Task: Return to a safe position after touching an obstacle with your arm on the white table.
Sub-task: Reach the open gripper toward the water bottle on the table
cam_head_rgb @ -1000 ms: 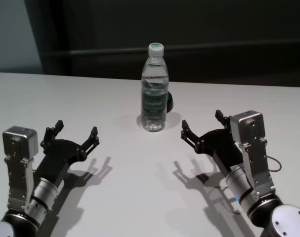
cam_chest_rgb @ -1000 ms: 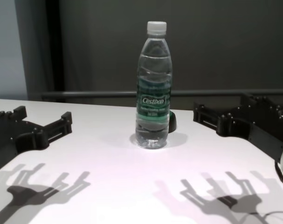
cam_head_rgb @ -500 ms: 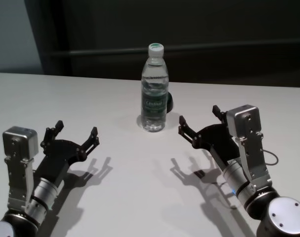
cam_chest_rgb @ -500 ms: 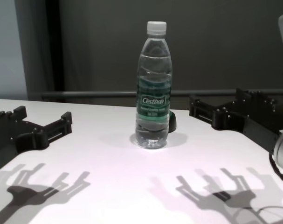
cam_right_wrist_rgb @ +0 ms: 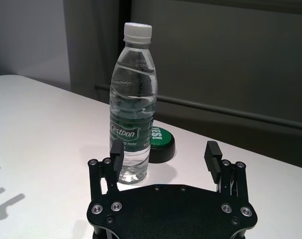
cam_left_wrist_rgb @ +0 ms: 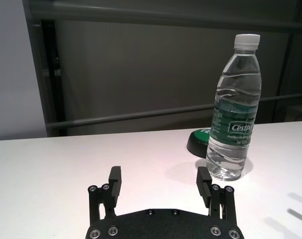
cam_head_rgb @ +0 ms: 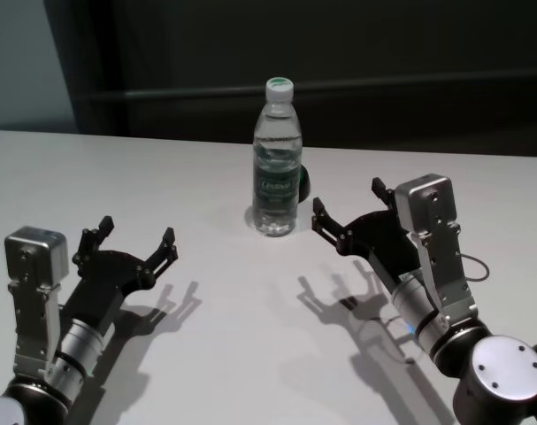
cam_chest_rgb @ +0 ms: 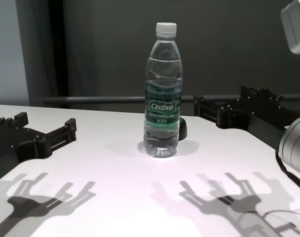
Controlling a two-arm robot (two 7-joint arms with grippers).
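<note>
— What's in front of you?

— A white table (cam_head_rgb: 118, 177). A bottle (cam_head_rgb: 276, 159) stands upright at its middle, a small dark puck (cam_head_rgb: 303, 183) just behind it.

— And the arms?

— The right gripper (cam_head_rgb: 349, 211), fingers spread and empty, hovers near the bottle's right, not touching. The left gripper (cam_head_rgb: 134, 239), also spread, sits well left of it.

— What would make the step go well?

— I'd brush the bottle gently, low down, so it doesn't tip, then retreat straight back.

Black screw-studded left gripper (cam_head_rgb: 135, 239) and right gripper (cam_head_rgb: 348, 212), silver wrist boxes, thin grey cable
</note>
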